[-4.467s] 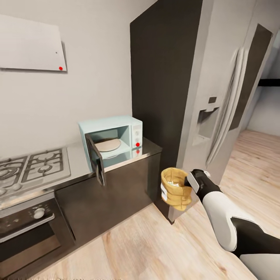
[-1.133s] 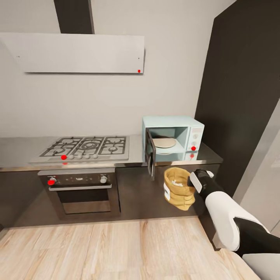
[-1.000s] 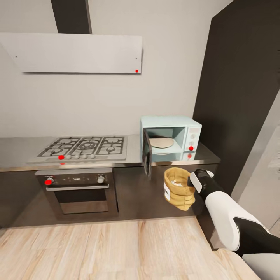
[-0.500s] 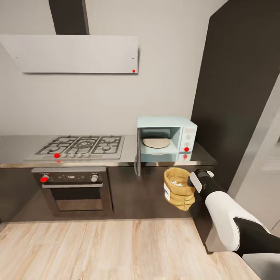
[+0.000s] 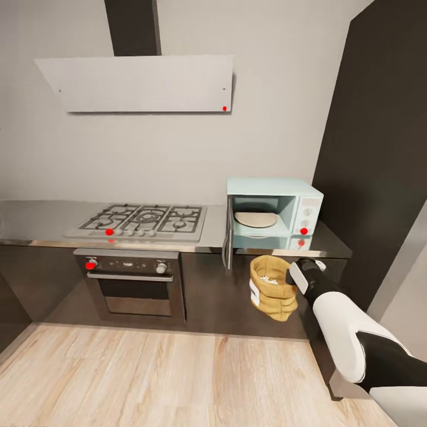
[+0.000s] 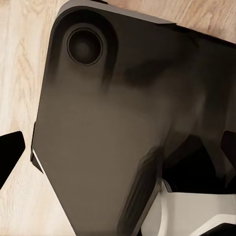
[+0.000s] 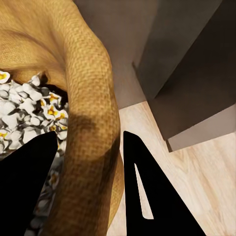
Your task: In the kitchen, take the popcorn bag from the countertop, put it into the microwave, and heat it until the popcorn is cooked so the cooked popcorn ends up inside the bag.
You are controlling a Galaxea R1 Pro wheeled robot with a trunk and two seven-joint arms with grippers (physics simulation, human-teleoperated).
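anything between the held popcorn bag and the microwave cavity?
Head view: the popcorn bag, held by the right end effector, hangs below the countertop edge. That edge lies between it and the open microwave; the door swings left, clear.

I find no text, brand or number that I can read in any of my feeds. The popcorn bag (image 5: 272, 295) carries a small white label on its side, but it is too small and blurred for me to make out any print. The microwave (image 5: 274, 213) panel beside its knobs and the oven (image 5: 134, 283) control strip show faint markings that I cannot resolve into letters or digits.
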